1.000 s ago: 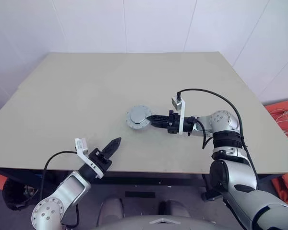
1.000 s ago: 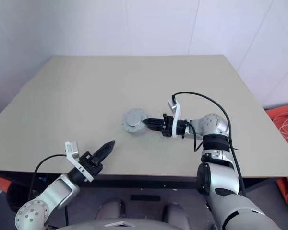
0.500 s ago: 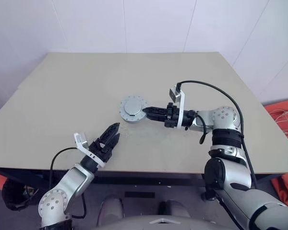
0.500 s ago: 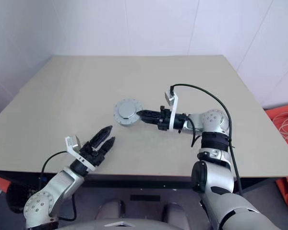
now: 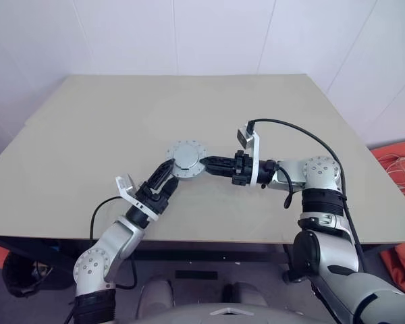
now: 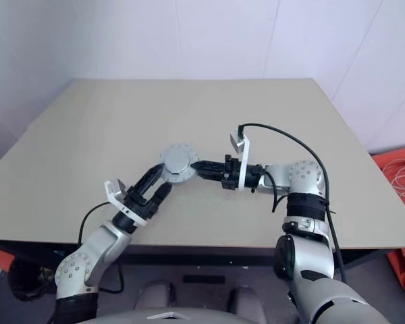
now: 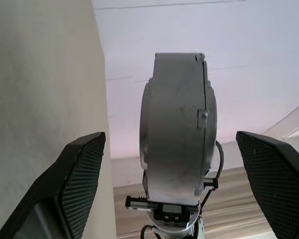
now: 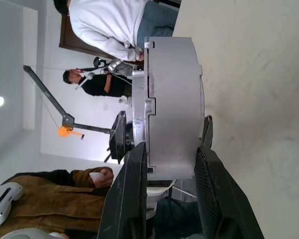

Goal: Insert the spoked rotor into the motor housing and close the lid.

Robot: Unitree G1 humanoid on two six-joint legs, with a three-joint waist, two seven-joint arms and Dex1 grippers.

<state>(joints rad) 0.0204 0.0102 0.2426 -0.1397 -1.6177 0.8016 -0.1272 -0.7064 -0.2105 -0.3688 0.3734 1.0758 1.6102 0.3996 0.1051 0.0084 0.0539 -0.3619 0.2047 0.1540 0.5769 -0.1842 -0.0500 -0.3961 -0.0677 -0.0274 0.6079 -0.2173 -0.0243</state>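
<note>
The motor housing (image 5: 186, 158), a round grey metal cup with a flat holed flange facing up, hangs above the table (image 5: 88, 128). My right gripper (image 5: 204, 162) is shut on its right rim. In the right wrist view, its fingers (image 8: 132, 164) clamp the housing (image 8: 172, 99) edge-on. My left gripper (image 5: 169, 175) is open just below and left of the housing. In the left wrist view the housing (image 7: 177, 124) stands in the wide gap of the left gripper (image 7: 172, 149), with its pads (image 7: 82, 169) apart from it. The spoked rotor is hidden. I cannot tell whether the flanged face is the lid.
The table's front edge (image 5: 209, 239) runs under both arms. An orange object with cables (image 5: 399, 169) lies on the floor to the right. In the right wrist view, a person in a white top (image 8: 114, 25) and another person in a brown jacket (image 8: 50, 204) are in the room.
My right gripper has lifted the housing and carried it left. My left gripper has opened wide and moved forward, up to the housing.
</note>
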